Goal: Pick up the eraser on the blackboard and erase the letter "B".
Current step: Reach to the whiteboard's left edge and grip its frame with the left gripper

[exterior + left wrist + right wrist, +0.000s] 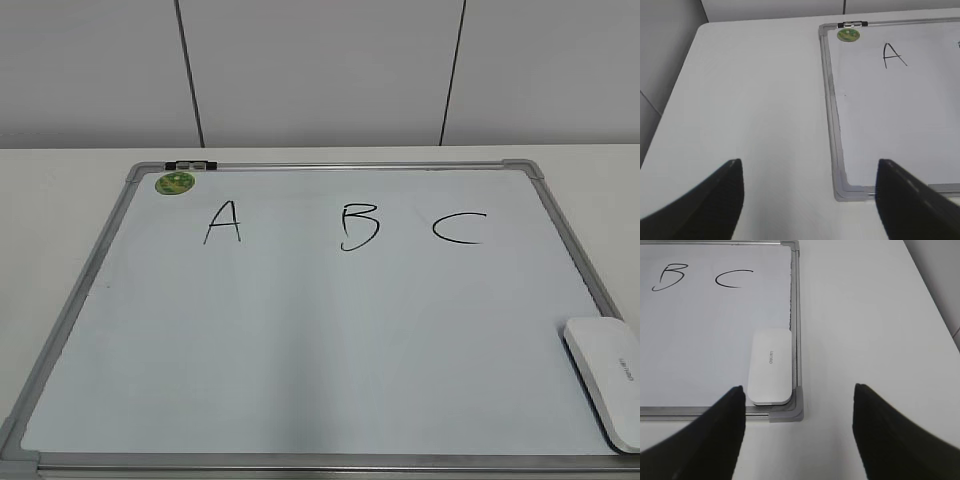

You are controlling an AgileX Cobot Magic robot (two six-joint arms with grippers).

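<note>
The blackboard (300, 340) lies flat on a white table (750, 100), its grey frame running along all four sides, with grey caps visible at three corners. At the far-left corner a small round green magnet (174, 182) sits on the white surface just inside the frame, next to a small black-and-silver clip (190, 164) on the far rail. Left to right along the far part of the board: letter "A" (222, 222), the letter "B" (359, 226) near the middle, then letter "C" (459, 228); all three strokes intact, thin black marker. The eraser (606, 378) rests flat at the near-right corner of the board, white top up with small grey lettering, its long side lying against the right frame rail; well apart from the "B". Left gripper (810, 197): released, jaws spread wide, empty, hovering over the table and the near-left corner of the board; seen only in the left wrist view. Right gripper (799, 427): released, jaws spread wide, nothing between them, hovering above the near-right corner cap, with the eraser just beyond and slightly left of the gap. Neither gripper shows in the exterior view.
</note>
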